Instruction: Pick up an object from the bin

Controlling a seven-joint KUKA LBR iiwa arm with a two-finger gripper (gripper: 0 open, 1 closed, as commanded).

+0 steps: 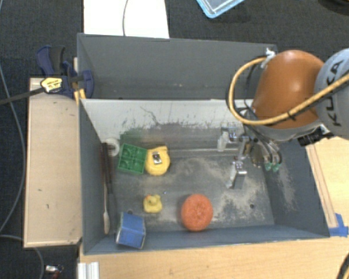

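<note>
Evidently early in the pick, my gripper (239, 170), its width beyond telling, hovers near and up-right of the orange ball (196, 212); next I must centre over that ball and descend.

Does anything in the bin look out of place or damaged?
Nothing stands out. The green block, orange ball and blue cube lie apart; the gripper hangs over a scuffed patch of the bin floor.

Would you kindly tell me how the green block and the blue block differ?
The green block is flatter with a bumpy top; the blue block looks like a plain cube. The green one sits against a yellow thing; the blue one lies alone by the lower left corner. Both lie well apart from the tool.
</note>
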